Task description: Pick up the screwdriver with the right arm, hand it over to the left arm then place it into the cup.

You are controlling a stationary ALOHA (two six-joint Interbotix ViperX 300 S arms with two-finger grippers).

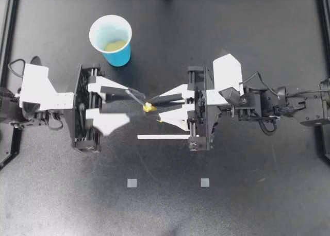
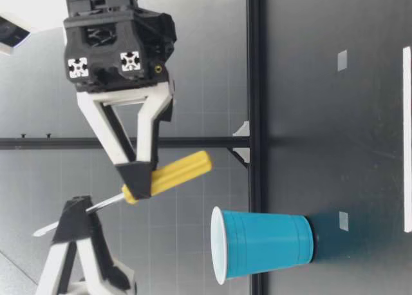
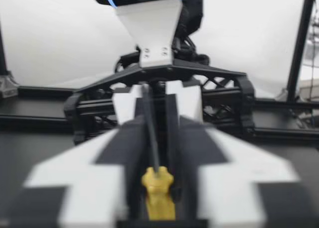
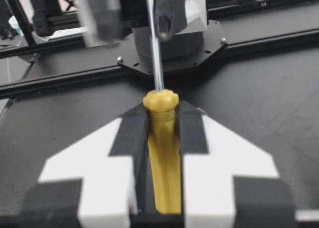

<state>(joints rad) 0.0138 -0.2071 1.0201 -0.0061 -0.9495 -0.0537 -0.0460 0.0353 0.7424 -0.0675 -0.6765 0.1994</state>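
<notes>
The screwdriver (image 1: pixel 149 107) has a yellow handle and a thin steel shaft, and it hangs above the table's middle between both arms. My right gripper (image 1: pixel 153 103) is shut on the handle (image 4: pixel 163 158). My left gripper (image 1: pixel 141 102) meets it tip to tip, closing on the shaft just ahead of the handle (image 3: pixel 158 195). In the low view the shaft tip pokes past the left gripper's finger (image 2: pixel 77 221), and the handle (image 2: pixel 177 171) slopes down from my right gripper (image 2: pixel 137 179). The blue cup (image 1: pixel 121 55) stands upright behind my left arm, well below the tool (image 2: pixel 264 243).
A white strip (image 1: pixel 162 137) lies on the black table in front of the right gripper. Two small grey squares (image 1: pixel 132 183) (image 1: pixel 204 183) mark the surface nearer the front. Black frame rails (image 1: pixel 13 66) border the table.
</notes>
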